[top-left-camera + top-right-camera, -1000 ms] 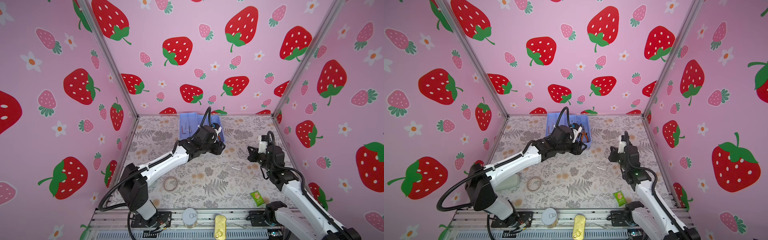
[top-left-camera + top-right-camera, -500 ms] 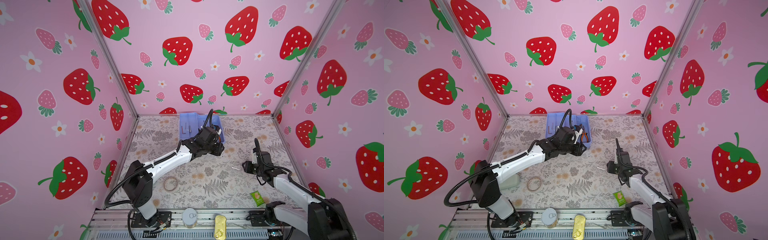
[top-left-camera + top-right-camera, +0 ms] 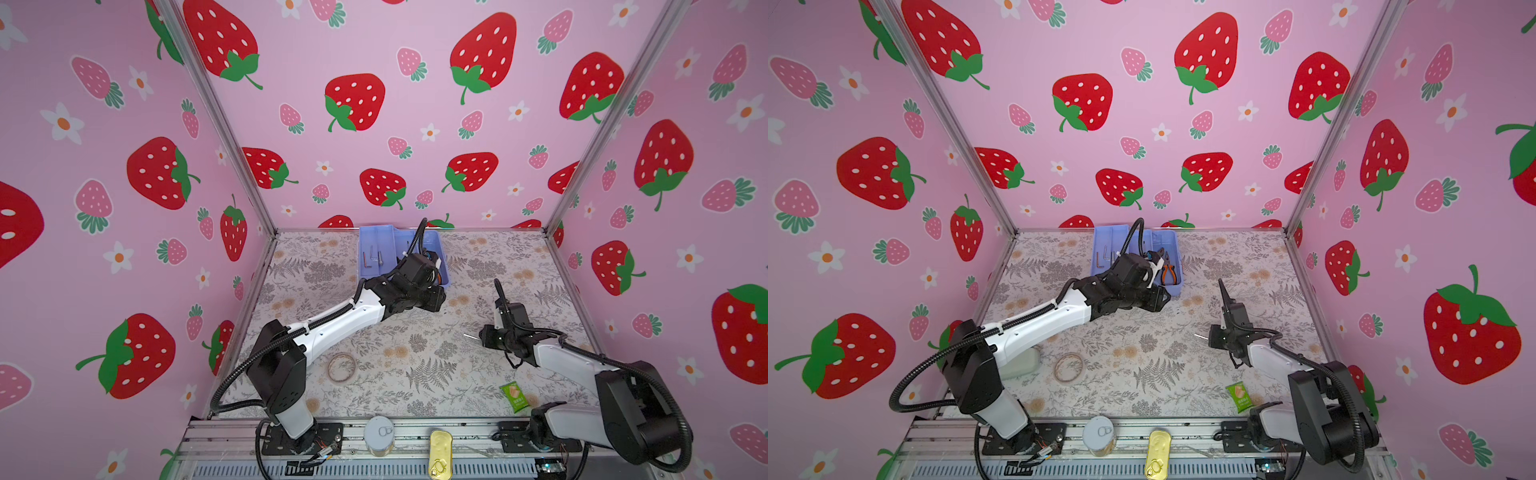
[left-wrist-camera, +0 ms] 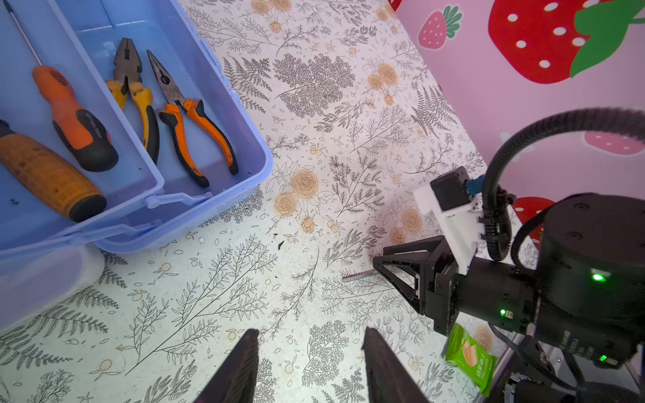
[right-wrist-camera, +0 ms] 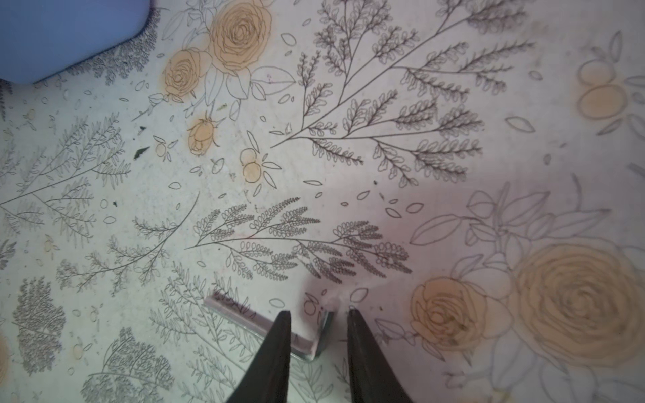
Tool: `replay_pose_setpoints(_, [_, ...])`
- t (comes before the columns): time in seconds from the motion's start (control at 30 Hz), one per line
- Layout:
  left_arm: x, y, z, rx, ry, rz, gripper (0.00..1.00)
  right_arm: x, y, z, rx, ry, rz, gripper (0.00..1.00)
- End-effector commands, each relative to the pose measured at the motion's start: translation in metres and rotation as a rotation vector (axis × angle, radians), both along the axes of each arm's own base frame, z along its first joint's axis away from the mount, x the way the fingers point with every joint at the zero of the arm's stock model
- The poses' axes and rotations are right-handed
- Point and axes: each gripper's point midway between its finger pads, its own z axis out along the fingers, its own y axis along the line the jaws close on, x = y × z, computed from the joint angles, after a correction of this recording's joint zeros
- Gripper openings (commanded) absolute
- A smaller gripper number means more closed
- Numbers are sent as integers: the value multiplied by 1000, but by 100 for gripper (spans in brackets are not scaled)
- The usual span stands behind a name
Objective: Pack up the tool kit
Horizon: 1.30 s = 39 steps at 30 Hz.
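The tool kit's light blue case (image 3: 444, 275) stands open at the back of the table in both top views. Its tray holds an orange-handled screwdriver (image 4: 69, 115), two pliers (image 4: 195, 136) and several hex keys (image 3: 1104, 257). One loose hex key (image 5: 244, 315) lies on the floral mat right of centre. My right gripper (image 5: 317, 310) is low over it, open, its fingertips either side of the key's bend without pinching it. My left gripper (image 4: 310, 352) hovers open and empty over the mat just in front of the case (image 4: 223, 195).
A tape ring (image 3: 341, 367) lies front left of centre and a green snack packet (image 3: 515, 397) at the front right. A round grey tin (image 3: 379, 434) and a gold tin (image 3: 440, 453) sit on the front rail. A pale green case (image 3: 1021, 363) lies behind the left arm.
My right arm has swung down from a raised pose to the mat, and its gripper has gone from shut to open around the loose hex key. The left gripper has barely shifted.
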Motion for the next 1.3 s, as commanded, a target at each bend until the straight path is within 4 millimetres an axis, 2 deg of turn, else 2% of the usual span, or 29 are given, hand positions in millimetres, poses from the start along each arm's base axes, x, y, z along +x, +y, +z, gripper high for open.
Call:
replay_pose_setpoints(0.0, [7,-5,16,-17,-25,11,51,-7,-1,-14,-81,39,4,26])
replay_pose_setpoints(0.13, [8,-5,15,-16,-20,13,51,-7,6,-19,-142,45,29,17])
replay_pose_setpoints(0.3, [6,-6,12,-13,-10,9,51,-6,5,-22,-189,38,28,7])
replay_pose_setpoints(0.43, [4,-8,7,-17,7,-8,51,0,8,-12,-182,-5,51,1])
replay_pose_setpoints(0.53, [-2,-12,1,-25,26,-38,51,8,20,13,-124,-82,98,0])
replay_pose_setpoints(0.63, [-11,-18,-2,-57,57,-84,51,19,34,50,-58,-199,157,0])
replay_pose_setpoints(0.77, [-23,-28,-4,-111,104,-151,57,25,49,105,19,-366,233,0])
replay_pose_setpoints(0.87, [-29,-34,-6,-144,129,-177,59,26,54,133,68,-441,268,0])
replay_pose_setpoints(1.13, [-44,-46,9,-238,130,-255,63,16,73,156,221,-474,355,0])
replay_pose_setpoints(1.27, [-49,-55,5,-251,155,-280,64,14,76,167,248,-498,373,0])
